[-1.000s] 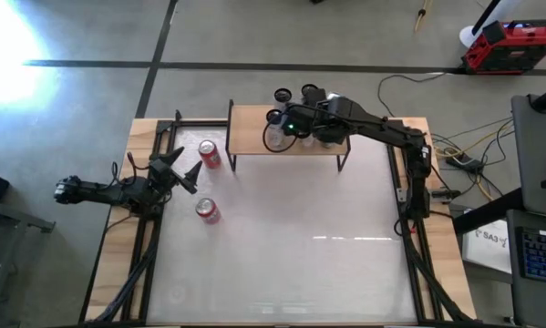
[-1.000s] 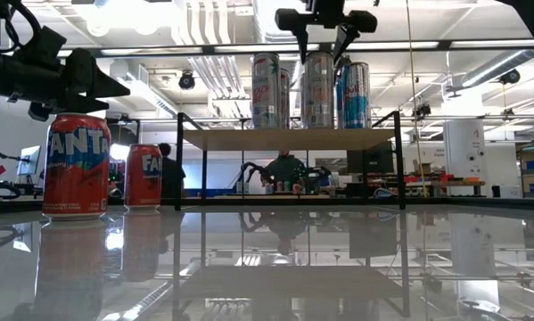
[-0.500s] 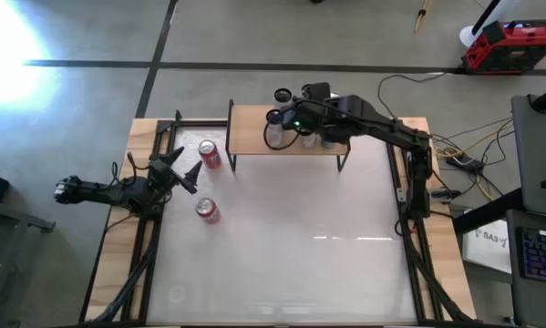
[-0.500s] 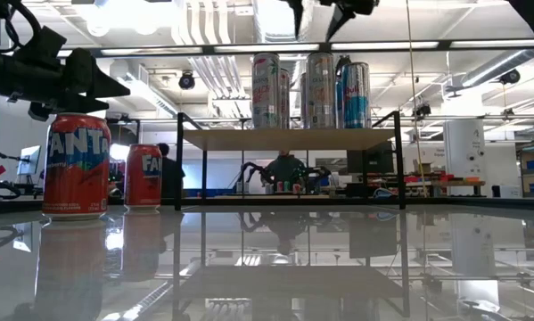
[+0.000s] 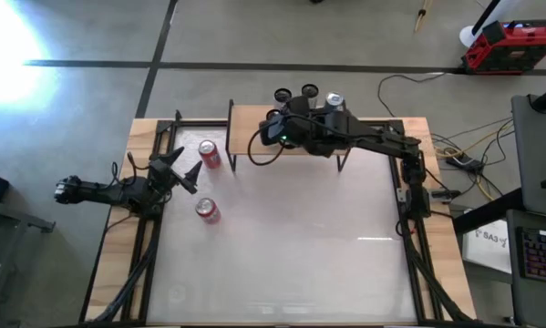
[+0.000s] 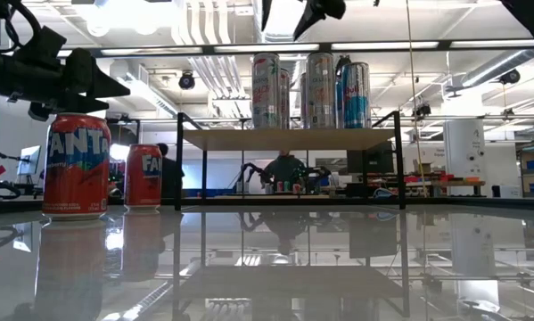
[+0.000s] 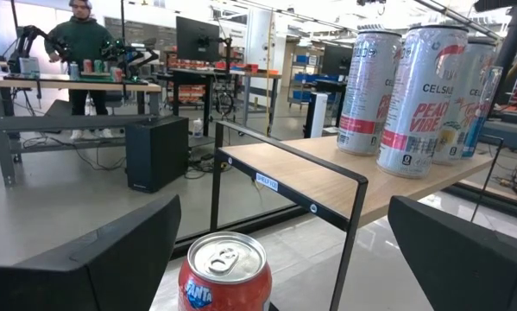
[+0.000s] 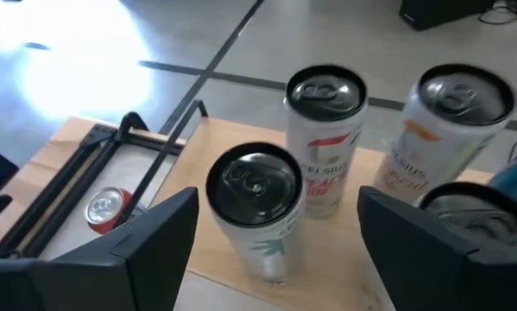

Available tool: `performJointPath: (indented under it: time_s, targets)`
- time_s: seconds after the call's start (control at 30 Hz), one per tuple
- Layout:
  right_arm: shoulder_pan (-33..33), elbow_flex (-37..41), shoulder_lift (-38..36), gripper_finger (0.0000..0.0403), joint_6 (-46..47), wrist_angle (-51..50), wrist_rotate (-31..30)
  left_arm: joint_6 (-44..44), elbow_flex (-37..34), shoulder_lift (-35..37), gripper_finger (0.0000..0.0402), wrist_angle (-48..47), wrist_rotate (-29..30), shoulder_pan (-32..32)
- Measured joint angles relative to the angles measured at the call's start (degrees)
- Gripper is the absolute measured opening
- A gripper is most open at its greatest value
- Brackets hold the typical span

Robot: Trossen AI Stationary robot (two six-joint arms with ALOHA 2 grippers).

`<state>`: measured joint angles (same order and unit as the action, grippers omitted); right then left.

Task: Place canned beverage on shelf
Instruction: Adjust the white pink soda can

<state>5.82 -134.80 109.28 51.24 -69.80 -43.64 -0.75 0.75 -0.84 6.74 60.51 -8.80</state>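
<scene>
The shelf (image 5: 245, 128) is a tan wooden top on thin black legs at the table's far side. Several tall cans stand upright on it (image 8: 256, 203) (image 8: 325, 138) (image 8: 452, 130) (image 6: 320, 89). My right gripper (image 8: 275, 259) (image 6: 289, 9) hangs open above them and touches none. Two red Fanta cans (image 5: 209, 153) (image 5: 207, 210) stand on the table left of the shelf. My left gripper (image 5: 186, 166) waits open and level at the left edge. The farther Fanta can (image 7: 223, 272) stands ahead of its spread fingers.
The glossy table (image 5: 291, 237) stretches bare from the shelf toward the near edge. Black frame rails (image 5: 149, 237) run along both sides. Beyond the table are cables, a red case (image 5: 509, 46) and a keyboard on the floor side, and a person at a far bench (image 7: 77, 43).
My right gripper has risen from around the middle silver can's top to well above the cans. It has also moved a little toward the table's left. The can stays upright on the shelf. The gap between its fingers looks unchanged.
</scene>
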Motion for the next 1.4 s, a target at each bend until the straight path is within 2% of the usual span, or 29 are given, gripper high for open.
performJointPath:
  time_s: [0.1,0.33,0.83,1.17,1.27,1.4]
  targets:
    - [-0.1,0.0,1.2,0.0318,0.1,0.2,0.6,0.0,0.0,0.0,0.0398,0.0,0.0,0.0]
    - [-0.5,0.0,2.7,0.0394,0.1,0.3,0.6,0.0,0.0,0.0,0.0398,0.0,0.0,0.0]
    - [-0.3,0.1,6.2,0.04,2.8,-0.3,-0.1,0.0,0.0,0.0,0.0398,0.0,0.0,0.0]
    - [-0.2,0.1,6.9,0.04,6.2,-0.5,-3.0,0.0,0.0,0.0,0.0398,0.0,0.0,0.0]
    - [-0.2,0.1,6.7,0.04,6.2,-0.8,-2.7,0.0,0.0,0.0,0.0398,0.0,0.0,0.0]
    - [0.2,0.1,5.3,0.04,6.1,-1.4,1.0,0.0,0.0,0.0,0.0398,0.0,0.0,0.0]
